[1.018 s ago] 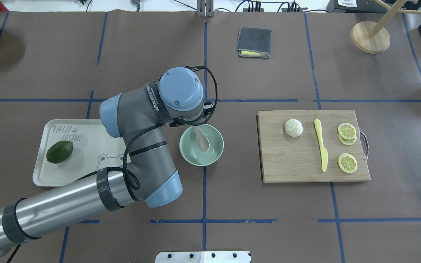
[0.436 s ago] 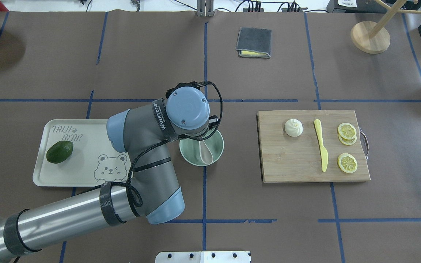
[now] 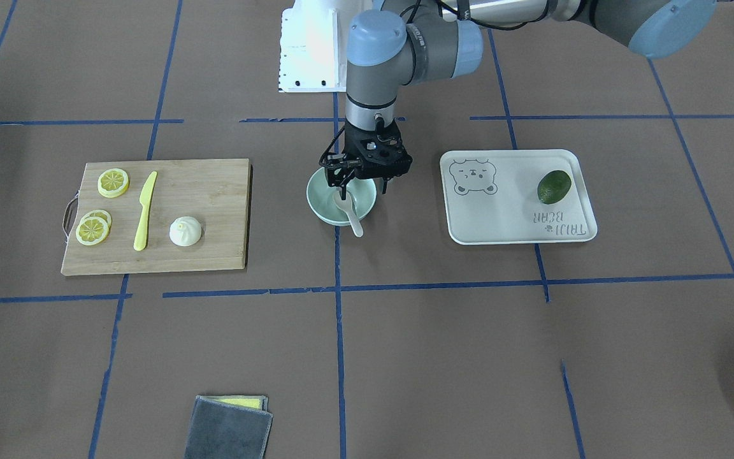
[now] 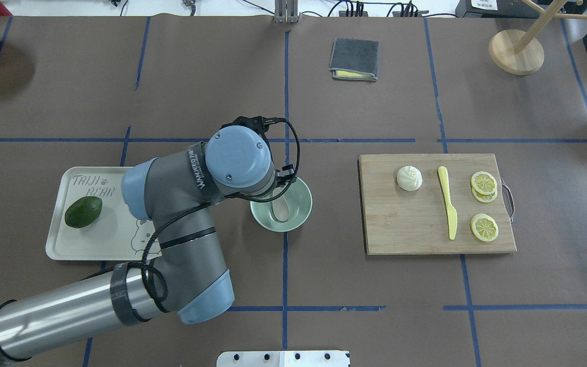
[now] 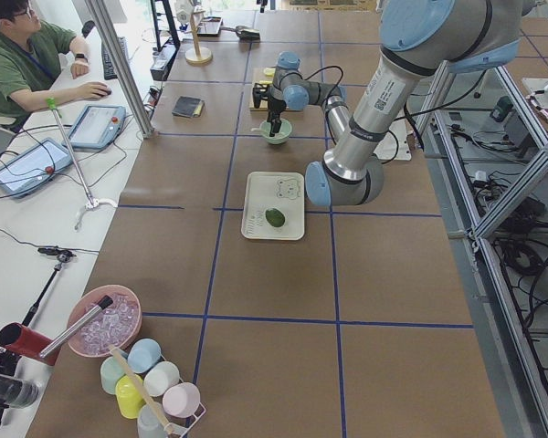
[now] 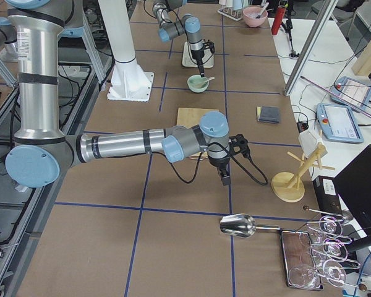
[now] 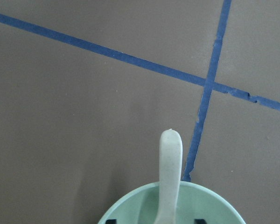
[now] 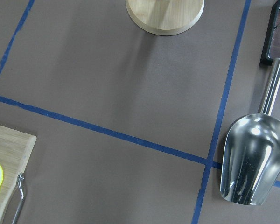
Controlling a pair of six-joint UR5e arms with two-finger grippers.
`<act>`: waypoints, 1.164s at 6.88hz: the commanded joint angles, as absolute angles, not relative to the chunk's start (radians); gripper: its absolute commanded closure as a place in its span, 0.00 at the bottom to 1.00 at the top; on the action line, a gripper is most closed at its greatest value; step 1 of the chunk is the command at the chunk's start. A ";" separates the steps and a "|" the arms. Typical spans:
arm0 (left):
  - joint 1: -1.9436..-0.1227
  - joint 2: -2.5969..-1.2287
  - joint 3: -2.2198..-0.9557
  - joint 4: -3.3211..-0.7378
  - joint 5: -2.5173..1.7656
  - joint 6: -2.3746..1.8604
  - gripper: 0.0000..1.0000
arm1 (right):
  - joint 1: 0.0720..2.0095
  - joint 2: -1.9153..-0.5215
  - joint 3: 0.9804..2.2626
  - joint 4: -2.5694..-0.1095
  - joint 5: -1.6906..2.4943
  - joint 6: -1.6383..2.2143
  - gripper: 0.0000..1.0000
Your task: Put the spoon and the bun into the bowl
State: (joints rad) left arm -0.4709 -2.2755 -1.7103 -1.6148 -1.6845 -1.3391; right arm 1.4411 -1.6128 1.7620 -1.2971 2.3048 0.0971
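Observation:
The mint-green bowl (image 4: 307, 205) sits at the table's middle. The off-white spoon (image 4: 281, 210) lies in it, scoop down, with its handle sticking out over the rim in the front view (image 3: 349, 213) and the left wrist view (image 7: 170, 177). My left gripper (image 3: 362, 185) hangs just above the bowl (image 3: 315, 205), open, with its jaws wide on either side of the spoon. The white bun (image 4: 409, 178) rests on the cutting board (image 4: 405, 229), to the right of the bowl. My right gripper (image 6: 225, 178) shows only in the right side view; I cannot tell its state.
A yellow knife (image 4: 448, 201) and lemon slices (image 4: 484, 227) share the board. A tray (image 4: 110, 239) with an avocado (image 4: 83, 212) lies left of the bowl. A grey cloth (image 4: 353, 58), a wooden stand (image 4: 516, 51) and a metal scoop (image 8: 254, 158) lie farther off.
My left wrist has swung over the bowl and shifted left. The spoon has gone from hanging tilted under the gripper to lying in the bowl.

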 commanded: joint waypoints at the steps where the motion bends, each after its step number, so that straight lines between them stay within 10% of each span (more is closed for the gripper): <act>1: -0.584 -2.166 -1.842 -1.614 -1.738 -0.916 0.00 | 1.437 -1.599 1.781 -1.295 2.307 0.100 0.00; 8: -1.468 -1.755 -1.662 -1.585 -2.233 0.050 0.00 | 1.154 -1.472 1.977 -1.298 2.316 0.543 0.00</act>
